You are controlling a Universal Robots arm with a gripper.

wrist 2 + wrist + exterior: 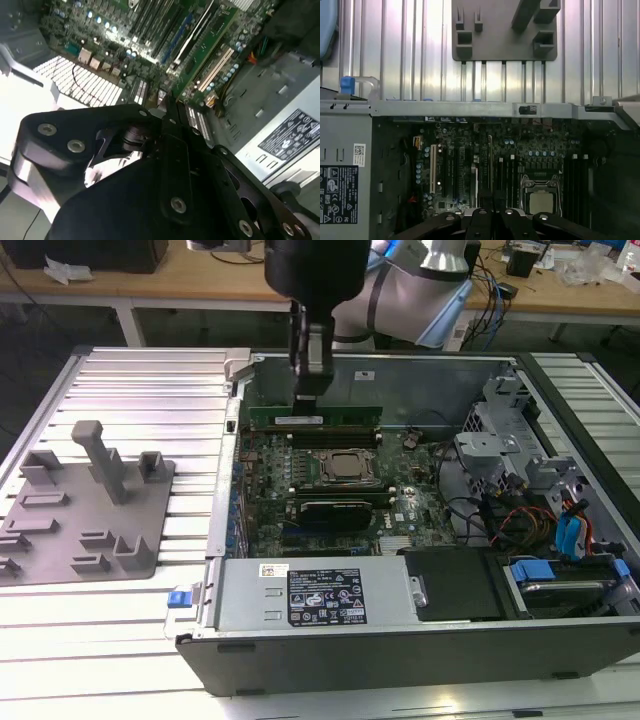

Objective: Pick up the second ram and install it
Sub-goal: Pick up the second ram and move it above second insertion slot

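Ribbed metal tabletop carries one open computer case and one grey holder tray. Inside the case lie one processor socket and one black expansion card. The single hand reaches down towards the memory slots just beyond the socket, its tip holding the top edge of the second ram, which hangs above the board. Two green sticks seem to stand close together, though the count is uncertain. The stick looks light, thin, stiff and fragile, so it is best gripped by its bare top edge, clear of the chips and contacts.
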